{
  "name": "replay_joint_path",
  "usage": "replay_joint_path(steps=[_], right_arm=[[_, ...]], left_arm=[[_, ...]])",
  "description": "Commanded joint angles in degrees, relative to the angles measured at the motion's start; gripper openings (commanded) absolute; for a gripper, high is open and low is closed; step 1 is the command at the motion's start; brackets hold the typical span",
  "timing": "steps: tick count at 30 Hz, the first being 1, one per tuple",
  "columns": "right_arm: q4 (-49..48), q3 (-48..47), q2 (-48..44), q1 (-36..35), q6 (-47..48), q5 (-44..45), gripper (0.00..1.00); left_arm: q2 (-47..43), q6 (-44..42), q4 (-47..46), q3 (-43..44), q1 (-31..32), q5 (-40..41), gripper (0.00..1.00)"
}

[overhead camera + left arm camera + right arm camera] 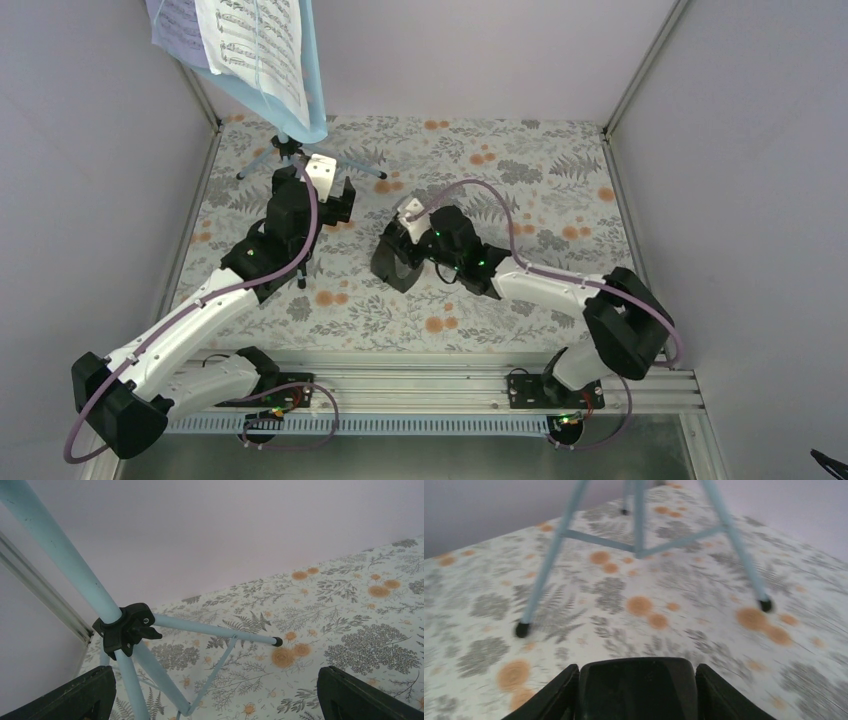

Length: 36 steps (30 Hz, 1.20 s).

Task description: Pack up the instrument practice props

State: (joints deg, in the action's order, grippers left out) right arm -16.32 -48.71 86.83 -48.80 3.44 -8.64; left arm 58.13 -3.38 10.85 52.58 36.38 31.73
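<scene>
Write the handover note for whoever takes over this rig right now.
Left hand: open, empty, close to the tripod hub of the music stand.
Right hand: appears shut on the black metronome, low over the floral table, facing the stand's legs.
Music stand: upright at the far left, legs spread, with the sheet-music pages on its desk.
Done: metronome in hand.
Left: stow the metronome, remove the pages, fold and pack the stand. No container is in view.
</scene>
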Motion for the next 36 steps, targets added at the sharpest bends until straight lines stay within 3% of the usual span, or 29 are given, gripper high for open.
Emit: replay_joint_path(steps=[1,4,11,17,20,25,31,33,36], right_arm=[[2.05,3.55,-3.96,0.36,-7.14,22.63,0.48],[6.47,4.98,-4.84,2.76,-13.23,32.32,0.48],[10.67,8.12,-6.58,16.35,-22.3,37.98,0.43],[7.77,3.94,-1.65,26.17,-22.29,36.32,0.45],[7.4,-0.1,2.56,29.3,-22.43,34.86,0.46],[7.43,-3.6,4.26,32.15,-21.85,31.25,0.6],[10.55,-4.63,-3.31,33.96,-18.06,23.4,0.95],[11.76,-4.33,-6.72,34.25,-17.42,20.66,1.0],[13.07,-3.03,-12.13,34.49,-17.08,15.58,1.0]], left_arm=[[0.26,0.42,-0.66,-0.04,-0.35,1.39,1.0],[0.38,0.75,-0.38,0.1,-0.35,1.57,1.0],[0.43,1.28,-0.4,0.42,-0.56,-0.93,1.0],[0.16,7.61,4.04,3.04,-1.76,-5.21,1.0],[-0.2,15.13,7.07,2.01,-2.9,-8.64,1.0],[-3.63,24.11,6.45,-6.7,-9.49,-16.92,1.0],[-6.06,26.14,0.97,-13.05,-27.58,-36.42,1.0],[-4.6,25.58,-2.29,-13.69,-32.34,-43.21,1.0],[0.9,25.25,-8.17,-14.08,-37.73,-54.53,1.0]])
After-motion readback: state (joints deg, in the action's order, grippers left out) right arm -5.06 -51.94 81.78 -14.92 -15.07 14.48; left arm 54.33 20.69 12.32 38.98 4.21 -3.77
